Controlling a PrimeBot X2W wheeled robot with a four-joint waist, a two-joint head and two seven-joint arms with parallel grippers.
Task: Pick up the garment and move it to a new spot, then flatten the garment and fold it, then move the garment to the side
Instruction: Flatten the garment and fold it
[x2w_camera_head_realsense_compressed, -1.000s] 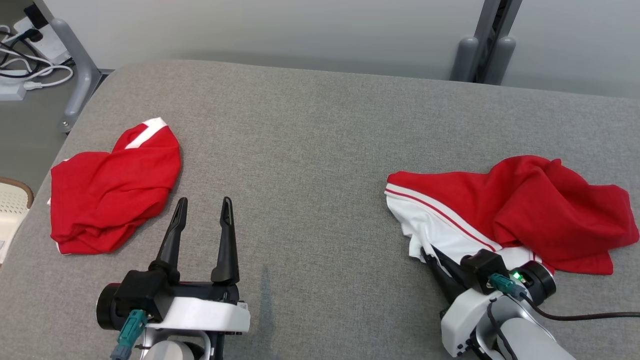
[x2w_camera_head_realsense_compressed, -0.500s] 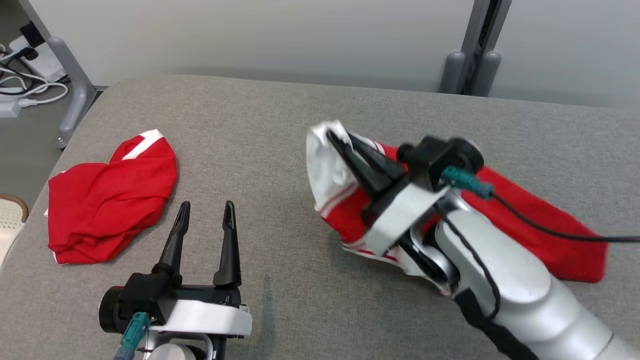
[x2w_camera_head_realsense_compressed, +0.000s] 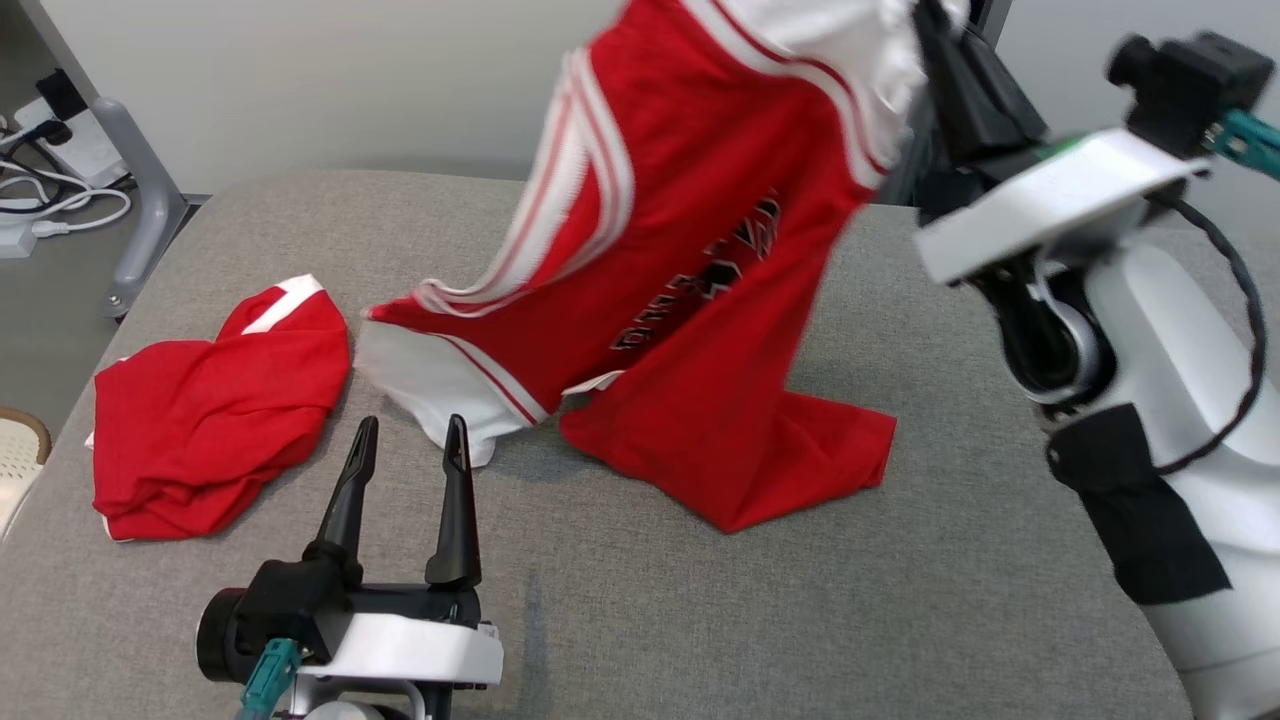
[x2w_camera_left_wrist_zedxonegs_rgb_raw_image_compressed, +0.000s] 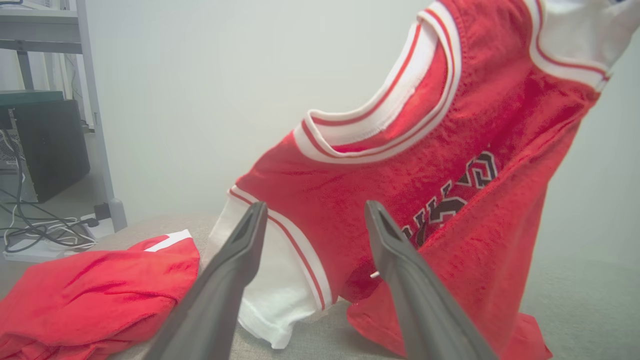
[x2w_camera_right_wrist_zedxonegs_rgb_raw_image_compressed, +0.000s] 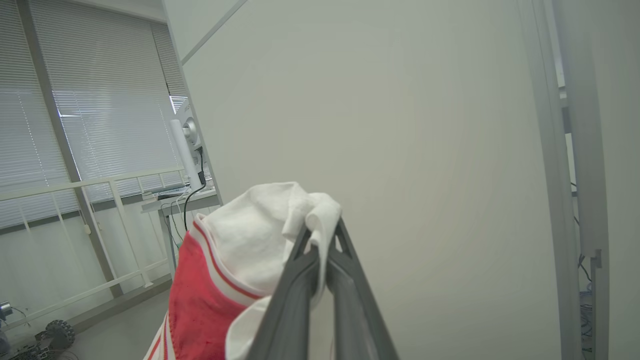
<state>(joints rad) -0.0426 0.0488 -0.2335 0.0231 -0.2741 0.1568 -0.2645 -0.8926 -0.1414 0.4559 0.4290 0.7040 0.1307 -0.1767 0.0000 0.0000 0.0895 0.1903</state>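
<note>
**A:** In the head view, where was the garment seen against the right gripper?

**B:** It was hung from that gripper at the top edge, with its white shoulder cloth pinched between the fingers. The red body was draped down and to the left, and the hem and a white panel were laid on the grey table. The fingertips were blurred and cut off by the frame.

**A:** And the left gripper?

**B:** It was seen low on the left, fingers spread wide, with nothing held. The white panel's edge lay just beyond its tips, but whether it was touched could not be told. A second red garment lay crumpled further left.

**A:** What was shown in the left wrist view?

**B:** The left gripper was seen parted and empty. The garment was hung beyond its fingers, with the lettering creased and unreadable and the top cropped. The second red garment was seen at the lower left.

**A:** And the right wrist view?

**B:** The right gripper was seen pressed together on a bunch of the garment, at its white cloth. The rest was cut off at the bottom edge.
</note>
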